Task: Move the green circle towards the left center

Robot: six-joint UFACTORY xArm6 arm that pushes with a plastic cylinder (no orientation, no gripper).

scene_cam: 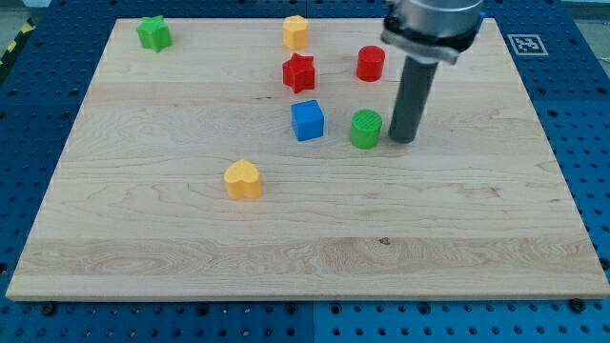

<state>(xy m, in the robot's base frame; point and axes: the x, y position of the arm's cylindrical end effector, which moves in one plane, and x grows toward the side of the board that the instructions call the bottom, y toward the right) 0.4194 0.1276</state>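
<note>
The green circle (365, 129) stands on the wooden board (305, 238), right of centre. My tip (401, 140) rests just to the right of it, very close or touching. A blue cube (307, 121) sits just left of the green circle.
A red star (298, 72) and a red cylinder (371, 63) lie above the green circle. A yellow hexagon (295, 31) is at the top centre. A green star (152, 33) is at the top left. A yellow heart (243, 179) lies left of centre.
</note>
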